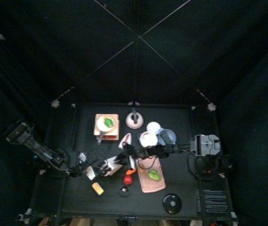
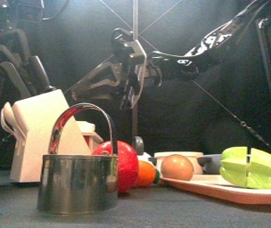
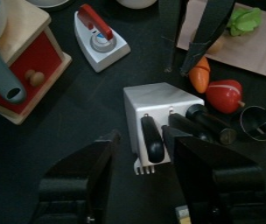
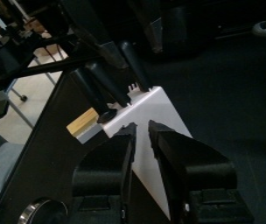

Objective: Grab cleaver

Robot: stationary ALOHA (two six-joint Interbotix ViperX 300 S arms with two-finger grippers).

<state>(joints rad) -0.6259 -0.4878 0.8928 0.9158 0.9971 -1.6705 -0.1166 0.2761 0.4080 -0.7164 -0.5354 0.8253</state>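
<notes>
A white knife block (image 3: 159,105) (image 2: 43,134) stands left of the table's middle (image 1: 110,163), with several dark handles (image 3: 154,140) sticking out of its slots. The cleaver's blade is hidden, and I cannot tell which handle belongs to it. My left gripper (image 3: 150,147) hovers open over the block, one jaw on each side of the nearest handle without touching it. My right gripper (image 4: 143,144) reaches in from the right, and its jaws are partly open around the block's white body (image 4: 147,114).
Around the block lie a white wedge piece with a red handle (image 3: 101,42), a red tomato (image 3: 223,92), an orange carrot (image 3: 199,74) and a small yellow block (image 4: 84,127). A pink board (image 3: 258,57) carries green food. A metal cup (image 2: 78,183) stands at the front edge.
</notes>
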